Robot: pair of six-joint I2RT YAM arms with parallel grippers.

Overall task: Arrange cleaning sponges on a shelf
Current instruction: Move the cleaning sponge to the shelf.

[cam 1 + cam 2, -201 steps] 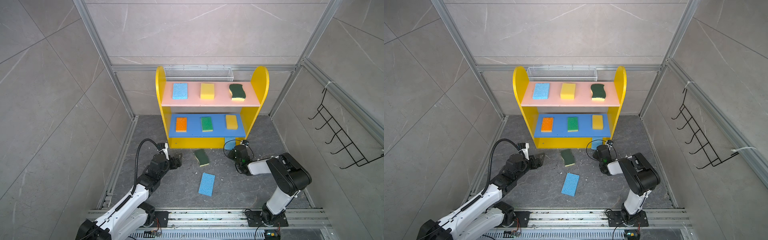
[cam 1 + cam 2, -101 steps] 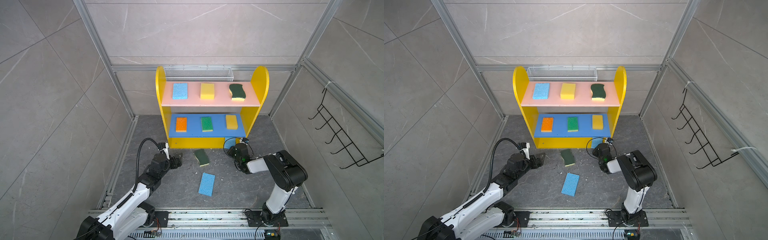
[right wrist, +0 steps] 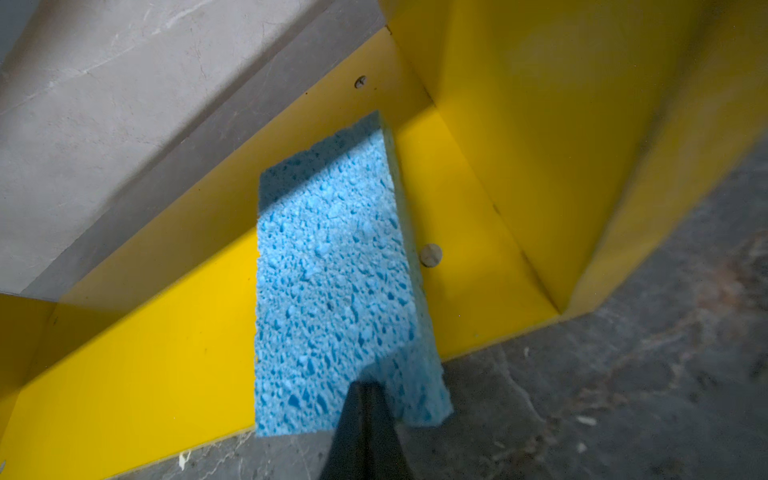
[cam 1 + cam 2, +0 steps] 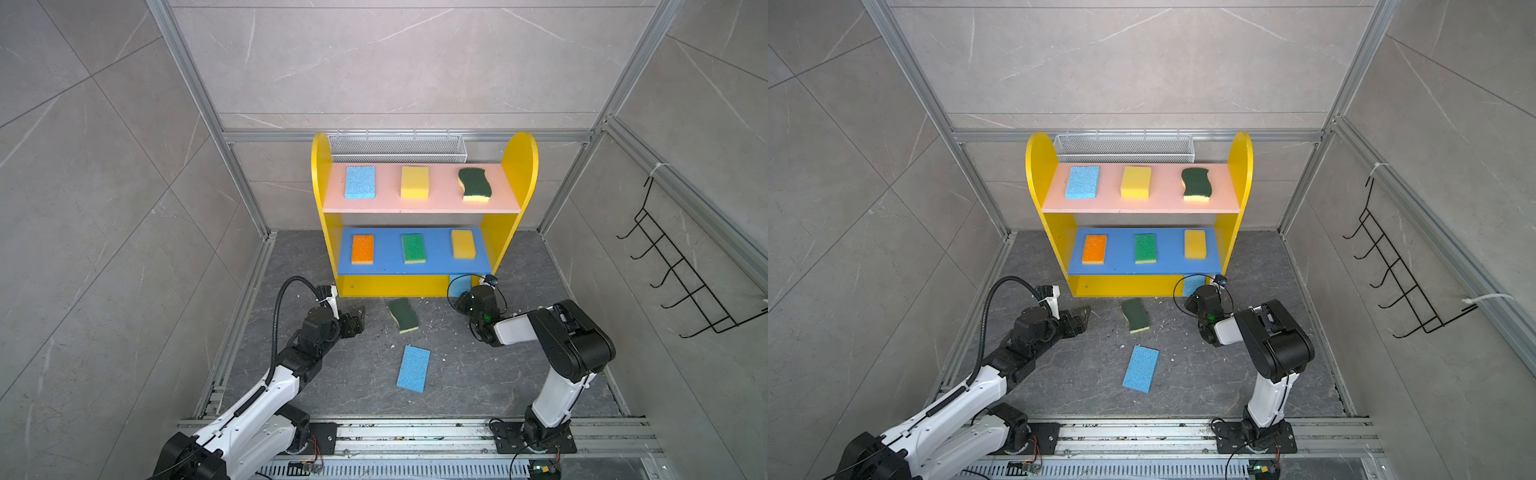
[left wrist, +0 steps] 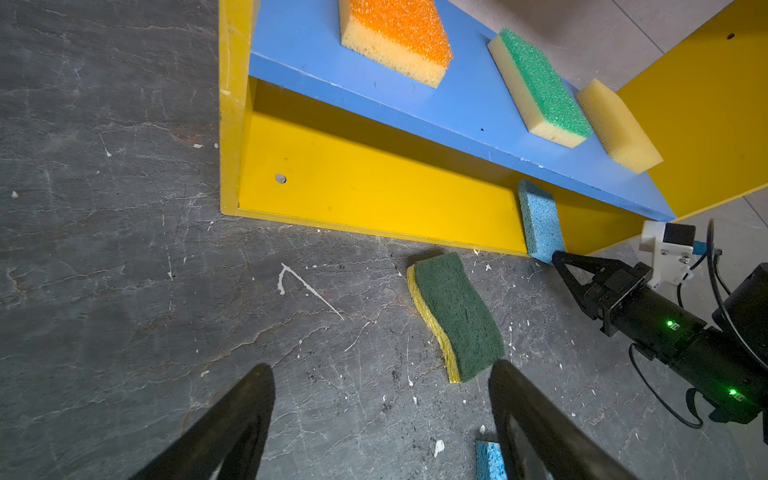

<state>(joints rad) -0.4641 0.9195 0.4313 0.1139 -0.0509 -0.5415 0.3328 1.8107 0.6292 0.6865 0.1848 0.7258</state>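
Observation:
The yellow shelf carries three cleaning sponges on its pink board and three on its blue board. A light blue sponge lies on the yellow base at the right end, its near edge overhanging the floor. My right gripper is shut, its tip touching that near edge. It holds nothing. On the floor lie a wavy dark-green sponge and another light blue sponge. My left gripper is open and empty, low over the floor just left of the wavy sponge.
A white wire mesh basket hangs behind the shelf's top. A black wire hook rack is on the right wall. Aluminium rails line the floor edges. White crumbs dot the dark stone floor between the arms.
My right gripper has edged slightly toward the shelf, still shut against the blue sponge on the base. The left arm has hardly moved.

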